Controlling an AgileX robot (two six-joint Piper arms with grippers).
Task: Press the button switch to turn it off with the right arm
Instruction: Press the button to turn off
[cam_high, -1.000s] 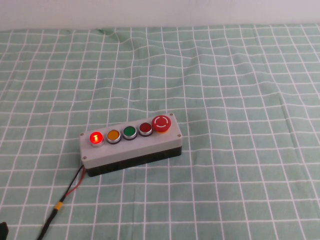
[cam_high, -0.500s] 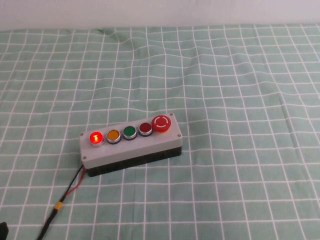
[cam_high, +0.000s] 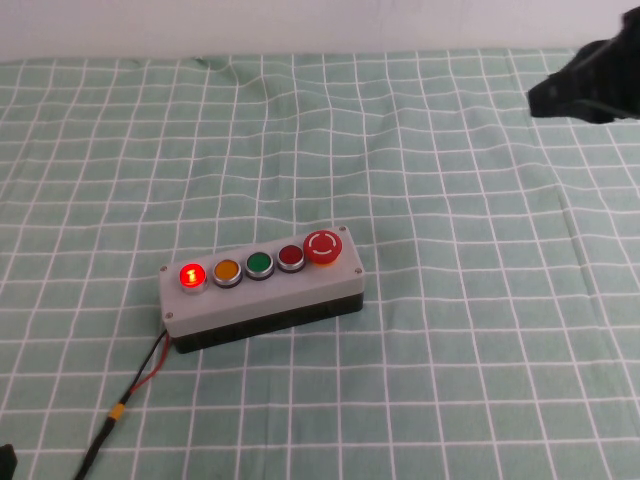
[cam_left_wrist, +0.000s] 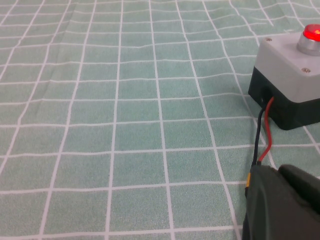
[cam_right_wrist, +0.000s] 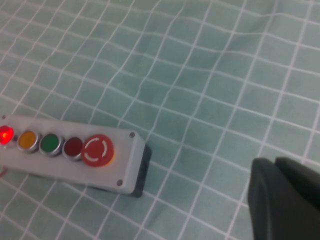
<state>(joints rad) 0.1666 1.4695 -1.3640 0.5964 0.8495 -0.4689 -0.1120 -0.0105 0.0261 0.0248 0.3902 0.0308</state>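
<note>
The button switch glows bright red at the left end of the grey five-button box, which lies on the green checked cloth. It also shows in the left wrist view and in the right wrist view. My right arm enters at the far right, its black gripper high above the cloth and well to the right of the box; in the right wrist view its fingers lie together, empty. My left gripper is shut and rests low by the box's wires, at the near left corner.
On the box, from the glowing button rightwards, stand an orange button, a green button, a dark red button and a big red mushroom knob. Red and black wires run from the box's left end towards me.
My right arm has come into the high view at the upper right; it was out of view before. The box and the glowing button are unchanged.
</note>
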